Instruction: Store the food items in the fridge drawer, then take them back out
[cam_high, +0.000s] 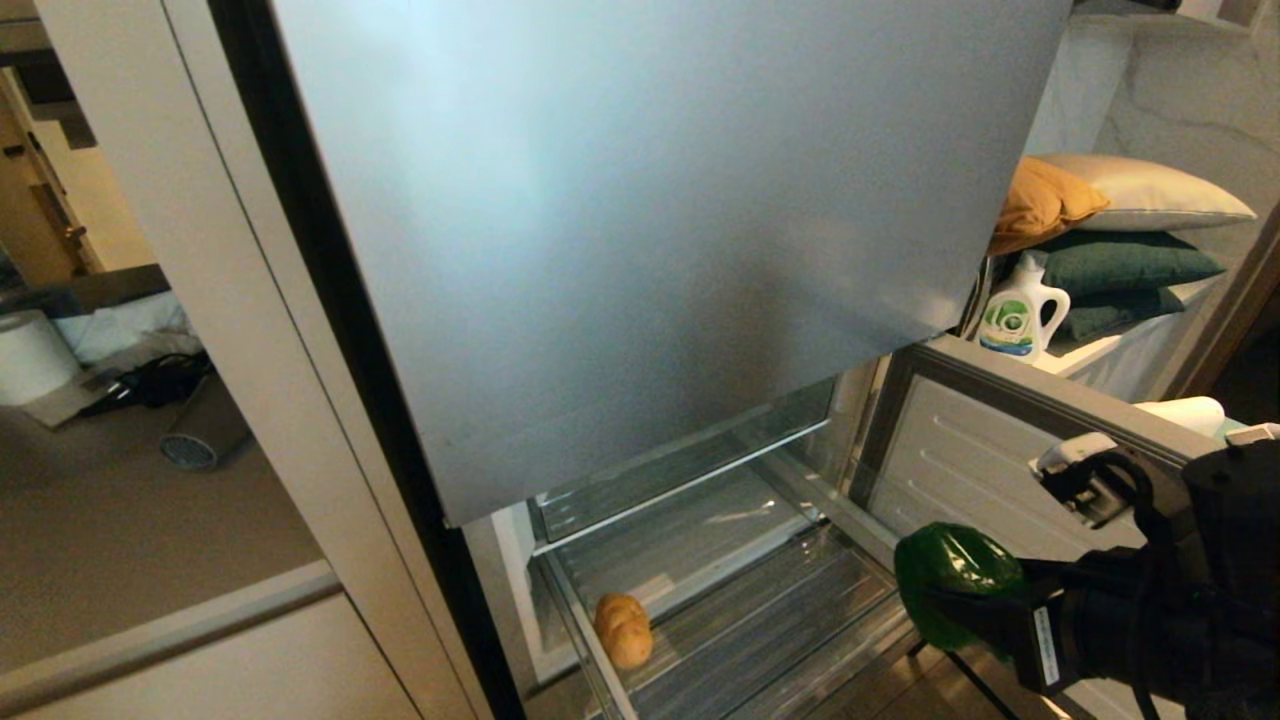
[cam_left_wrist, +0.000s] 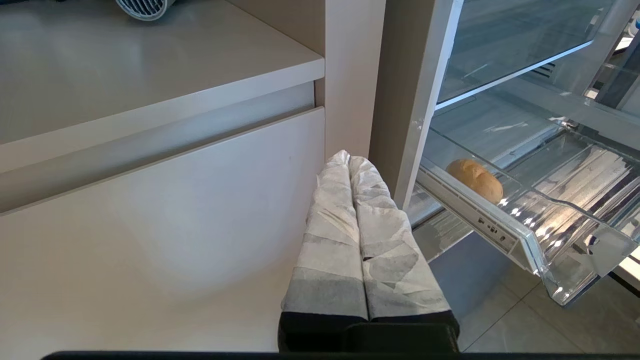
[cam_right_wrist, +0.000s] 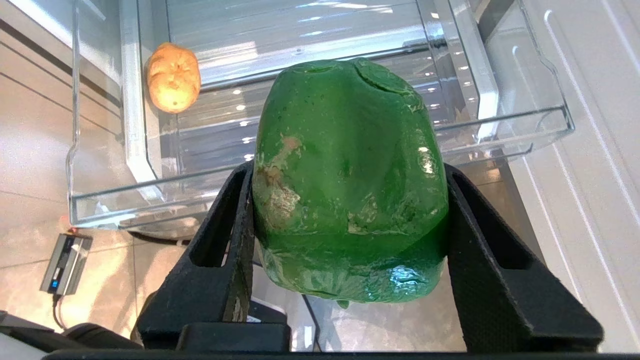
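Now | right hand (cam_right_wrist: 345, 240) pinching bell pepper (cam_right_wrist: 345, 185) | long axis toward fridge drawer (cam_right_wrist: 320, 172)

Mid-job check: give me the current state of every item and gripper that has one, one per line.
fridge drawer: pulled out, open.
potato: lying on the drawer's ribbed floor, near its left wall.
bell pepper: held clear of the drawer, outside its front edge.
right gripper: clamped on the bell pepper.
left gripper: shut, empty, parked beside the cabinet front.
lower fridge door: swung open.
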